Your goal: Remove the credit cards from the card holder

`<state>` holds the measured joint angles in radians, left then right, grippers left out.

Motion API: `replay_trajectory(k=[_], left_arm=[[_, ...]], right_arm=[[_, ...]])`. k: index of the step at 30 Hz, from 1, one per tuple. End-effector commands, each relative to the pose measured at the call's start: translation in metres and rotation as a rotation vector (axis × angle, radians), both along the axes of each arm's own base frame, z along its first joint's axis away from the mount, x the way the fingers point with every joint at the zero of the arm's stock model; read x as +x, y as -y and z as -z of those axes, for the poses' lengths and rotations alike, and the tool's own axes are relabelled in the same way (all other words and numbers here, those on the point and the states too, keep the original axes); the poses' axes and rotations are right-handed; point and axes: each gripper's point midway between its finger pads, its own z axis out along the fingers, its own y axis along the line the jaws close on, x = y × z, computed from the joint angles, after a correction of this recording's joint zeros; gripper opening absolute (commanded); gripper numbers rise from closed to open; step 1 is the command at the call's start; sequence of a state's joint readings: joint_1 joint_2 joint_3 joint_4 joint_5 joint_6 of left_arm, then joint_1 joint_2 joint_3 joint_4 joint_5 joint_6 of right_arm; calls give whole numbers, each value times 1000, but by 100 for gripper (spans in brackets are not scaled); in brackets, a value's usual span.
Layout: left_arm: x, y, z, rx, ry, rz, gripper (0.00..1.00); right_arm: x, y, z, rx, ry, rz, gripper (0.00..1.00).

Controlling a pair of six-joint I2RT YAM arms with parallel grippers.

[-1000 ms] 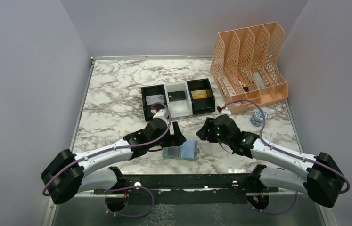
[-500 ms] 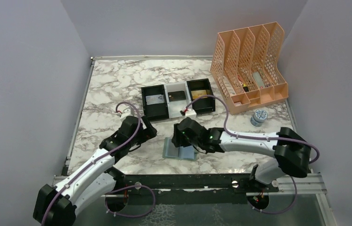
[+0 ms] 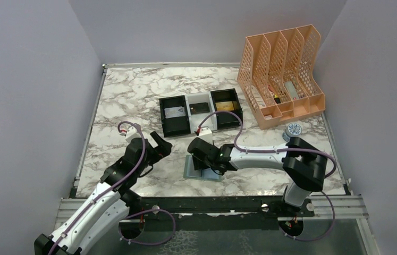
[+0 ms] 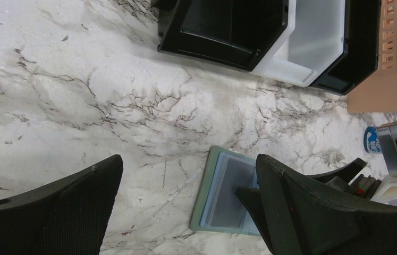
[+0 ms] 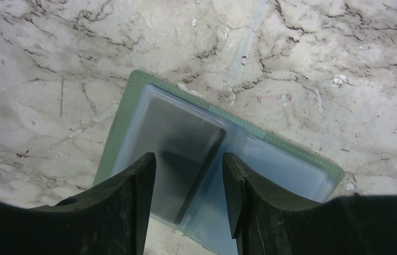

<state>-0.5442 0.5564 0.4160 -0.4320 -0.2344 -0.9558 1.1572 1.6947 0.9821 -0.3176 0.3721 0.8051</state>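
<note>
Two arms show in the top view. Your left claw [image 3: 156, 146] hangs wide open and empty, off to the side of the card holder [image 3: 204, 172]. The holder lies opened flat on the bench [image 3: 127, 101], near the tray [image 3: 175, 114], with your right claw [image 3: 200, 158] over it.

Left wrist view: jaws spread, marble and part of the card holder between them.

Right wrist view: jaws half apart, gripping nothing, straddling a dark credit card [image 5: 183, 133] tucked in one clear pocket.

You're at the pick. Next, I'd judge, you need to catch that card's edge and slide it out flat.

Marbled table [image 3: 127, 101], plain lilac walls [image 3: 196, 26]
</note>
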Motion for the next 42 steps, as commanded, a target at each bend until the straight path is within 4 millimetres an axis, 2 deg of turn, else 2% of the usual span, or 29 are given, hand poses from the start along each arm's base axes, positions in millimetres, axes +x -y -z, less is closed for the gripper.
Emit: replay_trajectory(k=[1, 5, 11, 23, 27, 36, 40, 42], left_arm=[[-1, -6, 9, 23, -25, -29, 99], [0, -5, 9, 27, -34, -23, 99], [-2, -2, 14, 28, -50, -7, 99], [-2, 7, 19, -1, -68, 25, 99], [-3, 12, 22, -7, -84, 46, 99], [-4, 25, 26, -33, -90, 114, 99], [-6, 42, 25, -79, -73, 206, 99], [-8, 50, 24, -104, -67, 247, 99]], right_arm=[[9, -7, -3, -37, 35, 0, 49], [9, -7, 6, -64, 24, 2, 49], [9, 12, 22, -162, 14, 52, 45], [5, 15, 31, -166, 7, 23, 14], [4, 13, 28, -144, 7, 11, 2], [5, 2, 11, -71, 29, -48, 1], [6, -15, -9, 79, 19, -102, 1], [7, -16, -18, 145, 11, -108, 1]])
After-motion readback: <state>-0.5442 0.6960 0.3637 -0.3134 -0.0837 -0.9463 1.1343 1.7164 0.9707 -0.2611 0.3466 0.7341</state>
